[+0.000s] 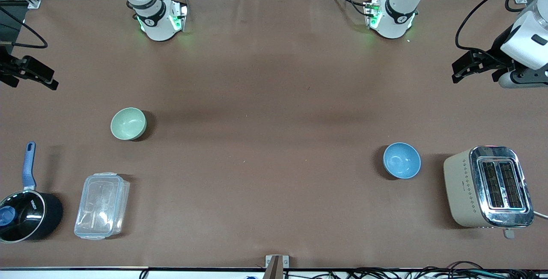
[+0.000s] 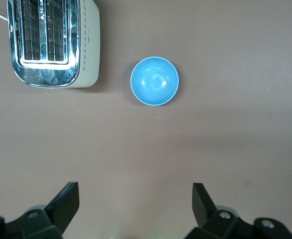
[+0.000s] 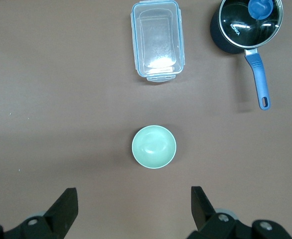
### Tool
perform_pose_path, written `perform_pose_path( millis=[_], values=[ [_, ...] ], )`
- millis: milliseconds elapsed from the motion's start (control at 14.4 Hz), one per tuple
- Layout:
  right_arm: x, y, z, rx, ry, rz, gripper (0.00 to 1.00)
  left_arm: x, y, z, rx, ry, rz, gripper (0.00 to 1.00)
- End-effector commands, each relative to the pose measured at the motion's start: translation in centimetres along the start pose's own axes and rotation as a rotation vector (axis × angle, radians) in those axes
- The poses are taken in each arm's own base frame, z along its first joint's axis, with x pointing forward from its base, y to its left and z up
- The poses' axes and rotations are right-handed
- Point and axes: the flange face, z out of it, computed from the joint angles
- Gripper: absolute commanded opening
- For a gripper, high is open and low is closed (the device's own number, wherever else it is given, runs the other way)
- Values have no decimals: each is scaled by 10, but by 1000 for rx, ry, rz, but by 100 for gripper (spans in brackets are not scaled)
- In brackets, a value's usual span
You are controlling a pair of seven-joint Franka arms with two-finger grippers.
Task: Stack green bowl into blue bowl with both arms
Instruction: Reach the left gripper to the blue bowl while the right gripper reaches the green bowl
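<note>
The green bowl (image 1: 128,123) sits right side up on the brown table (image 1: 265,142), toward the right arm's end. It has nothing in it. Bare table lies all around it. The blue bowl (image 1: 401,160) sits right side up toward the left arm's end, a bit nearer to the front camera than the green bowl. It also has nothing in it. The two bowls are well apart, with a wide stretch of bare table between them.

A clear plastic box (image 1: 102,206) with a lid lies nearer to the front camera than the green bowl, with a gap between them. Beside the box, at the table's edge on the right arm's end, stands a black saucepan (image 1: 26,216) with a glass lid. Its blue handle (image 1: 29,164) points away from the front camera. A cream and silver toaster (image 1: 488,186) stands just beside the blue bowl, closer to the table's edge at the left arm's end. A small gap shows between the toaster and the bowl.

The right gripper (image 1: 32,73) hangs in the air over the table's edge at the right arm's end. In the right wrist view its fingers (image 3: 65,206) are spread wide apart and hold nothing, and the green bowl (image 3: 154,146) shows past them.

The left gripper (image 1: 473,65) hangs over the table's edge at the left arm's end. In the left wrist view its fingers (image 2: 66,204) are also spread wide apart and hold nothing, and the blue bowl (image 2: 154,80) and the toaster (image 2: 51,40) show past them.
</note>
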Motion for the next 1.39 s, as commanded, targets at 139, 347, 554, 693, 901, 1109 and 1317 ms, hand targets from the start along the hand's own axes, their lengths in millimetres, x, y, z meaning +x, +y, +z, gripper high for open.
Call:
perform_pose_path(
  millis=[139,347,554,693,901,1109,1317],
  values=[
    [1,2,-3,-17,-4,-7,100,10,-3,5,-7,-8,6,100],
    [1,2,-3,-17,-6,-7,100,37,-3,56,-9,-79,6,100],
    [4,5,5,-41,-20,-16,100,64,-3,141,1,-171,-8,100],
    [8,14,29,-56,-60,-64,100,83,-6,205,6,-180,-57,100],
    [12,62,97,-34,-113,-123,100,108,-8,305,14,-207,-145,100],
    [1,104,190,35,-85,-162,100,118,-5,361,1,-195,-149,100],
    [-27,106,281,26,-31,-159,100,124,-21,396,-9,-181,-175,100]
  ],
)
